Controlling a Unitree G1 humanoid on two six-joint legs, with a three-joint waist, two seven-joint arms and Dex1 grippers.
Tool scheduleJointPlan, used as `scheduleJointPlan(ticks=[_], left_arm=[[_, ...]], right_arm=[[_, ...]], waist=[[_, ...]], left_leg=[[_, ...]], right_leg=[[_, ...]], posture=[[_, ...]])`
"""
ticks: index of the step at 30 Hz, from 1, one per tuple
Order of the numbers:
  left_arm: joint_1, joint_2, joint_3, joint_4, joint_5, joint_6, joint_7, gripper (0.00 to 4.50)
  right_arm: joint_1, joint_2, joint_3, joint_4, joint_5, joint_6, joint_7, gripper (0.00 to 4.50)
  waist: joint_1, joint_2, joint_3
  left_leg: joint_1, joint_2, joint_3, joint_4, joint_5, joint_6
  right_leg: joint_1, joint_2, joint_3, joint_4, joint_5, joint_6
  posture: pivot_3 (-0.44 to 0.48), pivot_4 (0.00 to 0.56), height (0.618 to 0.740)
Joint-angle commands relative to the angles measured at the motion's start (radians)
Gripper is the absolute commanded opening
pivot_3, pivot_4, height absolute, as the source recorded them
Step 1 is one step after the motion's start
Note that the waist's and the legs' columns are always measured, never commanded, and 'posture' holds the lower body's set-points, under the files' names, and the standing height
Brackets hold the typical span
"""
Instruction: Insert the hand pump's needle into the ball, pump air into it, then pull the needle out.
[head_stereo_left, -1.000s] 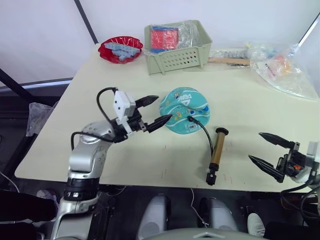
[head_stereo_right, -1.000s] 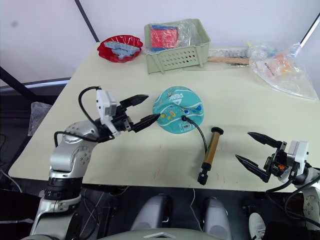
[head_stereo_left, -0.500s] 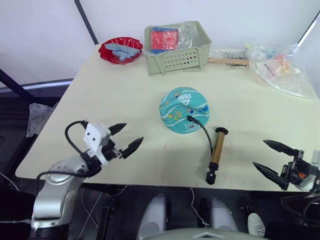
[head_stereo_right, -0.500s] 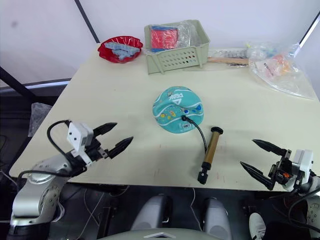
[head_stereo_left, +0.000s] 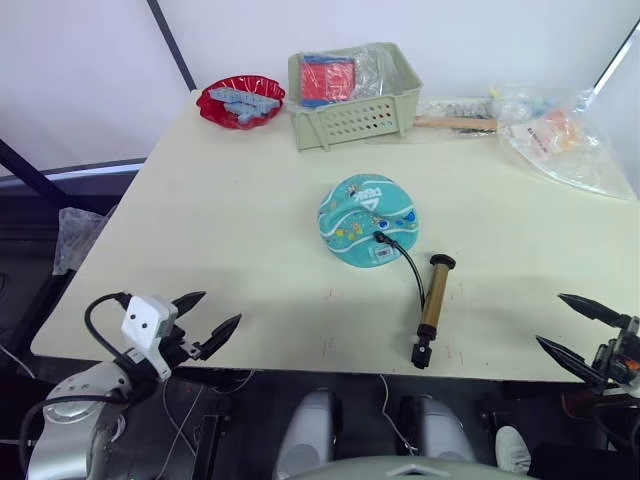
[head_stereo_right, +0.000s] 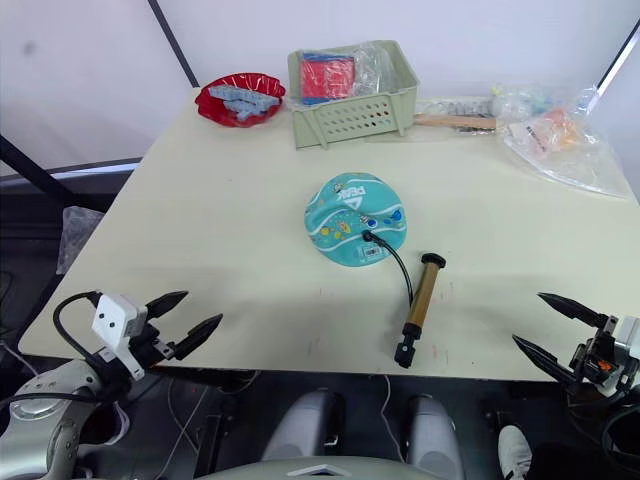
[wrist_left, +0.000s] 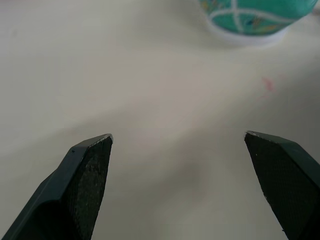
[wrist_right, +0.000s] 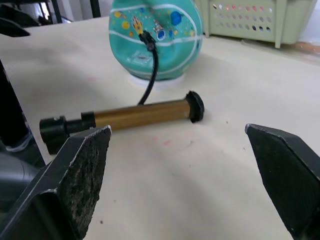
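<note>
The teal-turquoise ball with white seam lines and little cartoon prints (head_stereo_left: 368, 221) sits pretty much dead centre on the pale beige table (head_stereo_left: 230, 210), looking a bit squashed and underinflated. A thin black hose (head_stereo_left: 404, 258) is plugged into the ball's near side next to the white label patch, so the needle itself is buried and can't be seen. The hose curls down to the short hand pump with the shiny gold-bronze barrel (head_stereo_left: 432, 310), which lies flat on the table at about 5 o'clock from the ball, its black T-handle end toward the near table edge.

Neither arm has hold of anything. The left gripper (head_stereo_left: 205, 318) hangs at roughly 8 o'clock from the ball, right at the near-left table edge, fingers spread wide and empty. The right gripper (head_stereo_left: 580, 328) is out around 4 o'clock, past the pump and close to the near-right edge, also spread wide with nothing between its fingers.

Further back: a pale green slotted plastic basket (head_stereo_left: 352, 95) at 12 o'clock, a red crinkly bowl (head_stereo_left: 240, 99) at 11, and a clear plastic bag (head_stereo_left: 567, 138) at 2.
</note>
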Motion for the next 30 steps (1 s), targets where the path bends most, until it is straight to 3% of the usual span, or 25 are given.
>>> scheduleJointPlan(ticks=[1, 7, 14, 25, 30], left_arm=[[0.005, 0.024, 0.025, 0.005, 0.001, -0.051, -0.026, 4.45], [0.02, 0.029, -0.01, -0.025, 0.006, -0.048, -0.043, 4.45], [0.013, 0.037, -0.154, -0.224, -0.027, 0.097, -0.053, 4.45], [-0.229, -0.004, -0.441, -0.353, -0.003, 0.385, 0.05, 4.45], [-0.429, -0.117, -0.62, -0.335, 0.023, 0.539, 0.134, 4.45]], right_arm=[[0.011, -0.017, -0.044, 0.011, 0.018, -0.026, 0.023, 4.5], [0.026, -0.022, -0.046, -0.015, 0.037, -0.006, 0.043, 4.5], [0.047, -0.019, -0.019, -0.14, 0.091, 0.066, 0.08, 4.5], [0.041, -0.02, -0.007, -0.187, 0.084, 0.091, 0.088, 4.5], [0.056, -0.015, -0.004, -0.227, 0.083, 0.09, 0.079, 4.5]], waist=[[0.0, 0.0, 0.0], [-0.001, 0.0, 0.0], [0.0, 0.0, 0.0], [-0.003, 0.001, 0.0], [0.004, 0.001, -0.001]], left_leg=[[0.0, 0.001, 0.0, 0.0, 0.0, 0.0], [0.001, 0.003, 0.002, 0.0, 0.0, 0.0], [0.003, 0.007, 0.005, 0.0, 0.0, 0.0], [0.008, 0.009, 0.013, 0.0, 0.0, -0.001], [0.008, 0.007, 0.016, 0.0, -0.002, 0.002]], right_leg=[[0.0, 0.0, 0.0, 0.0, 0.0, 0.0], [0.0, 0.001, 0.002, 0.0, 0.0, 0.0], [0.0, 0.002, 0.004, 0.0, 0.001, -0.001], [0.001, 0.011, 0.015, 0.001, 0.002, -0.003], [0.001, 0.012, 0.024, 0.001, 0.002, -0.002]], posture=[[0.0, 0.15, 0.738], [0.0, 0.15, 0.738], [0.0, 0.15, 0.738], [0.0, 0.15, 0.738], [0.0, 0.15, 0.738]])
